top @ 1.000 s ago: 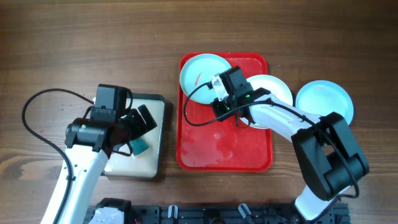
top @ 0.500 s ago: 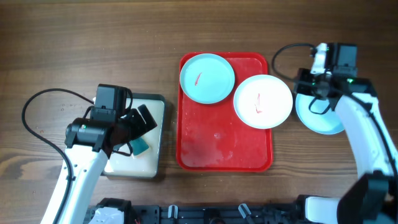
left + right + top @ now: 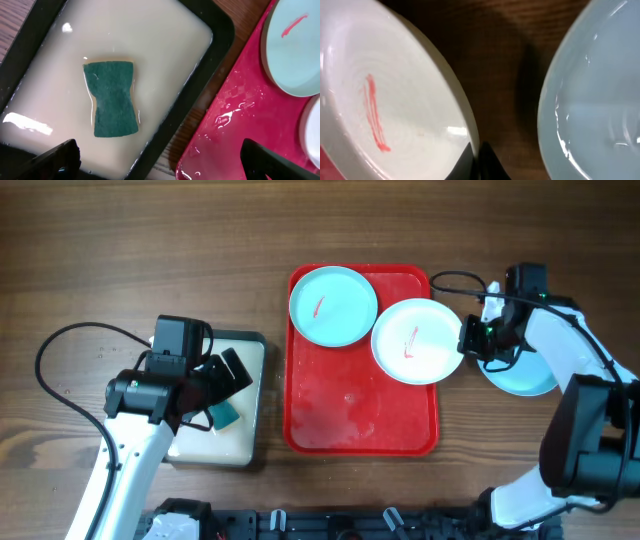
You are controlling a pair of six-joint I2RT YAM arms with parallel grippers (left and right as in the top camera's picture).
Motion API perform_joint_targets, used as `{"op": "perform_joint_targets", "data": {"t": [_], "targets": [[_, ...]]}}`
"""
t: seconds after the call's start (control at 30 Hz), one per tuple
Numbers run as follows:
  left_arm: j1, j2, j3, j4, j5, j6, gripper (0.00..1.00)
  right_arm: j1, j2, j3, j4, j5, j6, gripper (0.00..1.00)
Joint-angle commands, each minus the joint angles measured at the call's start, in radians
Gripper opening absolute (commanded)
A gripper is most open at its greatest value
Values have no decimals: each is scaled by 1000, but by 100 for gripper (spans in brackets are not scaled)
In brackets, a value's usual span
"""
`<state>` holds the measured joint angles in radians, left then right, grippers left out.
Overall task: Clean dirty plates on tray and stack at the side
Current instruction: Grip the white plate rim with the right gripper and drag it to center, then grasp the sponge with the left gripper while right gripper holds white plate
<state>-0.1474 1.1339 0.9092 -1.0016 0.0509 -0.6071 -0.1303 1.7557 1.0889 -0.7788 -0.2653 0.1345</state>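
The red tray [image 3: 340, 430] lies mid-table. A pale blue plate [image 3: 333, 305] with a red smear sits at its back left. The white plate [image 3: 415, 340], also smeared, overhangs the tray's right edge. My right gripper [image 3: 468, 336] is shut on the white plate's right rim, as the right wrist view [image 3: 479, 156] shows, with the smeared white plate [image 3: 385, 100] to its left. A second pale blue plate [image 3: 527, 375] lies on the table to the right, partly under my right arm. My left gripper [image 3: 225, 385] is open and empty above the sponge tray.
A dark-rimmed cream tray [image 3: 240, 442] holding a green sponge [image 3: 112, 97] in milky liquid stands left of the red tray. The red tray's wet floor [image 3: 240, 125] and the pale blue plate [image 3: 295, 45] show in the left wrist view. Cables trail by both arms.
My right gripper has moved right from above the red tray to the white plate's right rim and shut on it. The white plate shifted slightly left. The left arm stayed still.
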Motion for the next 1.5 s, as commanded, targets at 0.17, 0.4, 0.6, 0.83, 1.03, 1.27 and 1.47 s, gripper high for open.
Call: {"op": "perform_joint_targets", "data": {"t": [0.17, 0.4, 0.6, 0.83, 1.03, 1.27, 1.47], "targets": [[5, 0, 15, 3, 5, 5, 100, 275, -258, -54, -183, -23, 54, 4], [5, 0, 15, 5, 5, 5, 100, 469, -256, -358, 220, 128, 231, 4], [5, 0, 15, 81, 16, -3, 100, 467, -278, -245, 209, 63, 151, 32], [6, 106, -89, 19, -145, -142, 70, 465, -433, -116, 16, 70, 128, 35], [5, 385, -191, 186, -39, -197, 49, 465, -431, -117, -15, 70, 131, 36], [6, 441, -103, 174, 5, -103, 8, 465, -431, -117, -19, 70, 130, 36], [6, 431, 0, 105, -138, 1, 66, 465, -431, -117, -26, 70, 131, 36]]}}
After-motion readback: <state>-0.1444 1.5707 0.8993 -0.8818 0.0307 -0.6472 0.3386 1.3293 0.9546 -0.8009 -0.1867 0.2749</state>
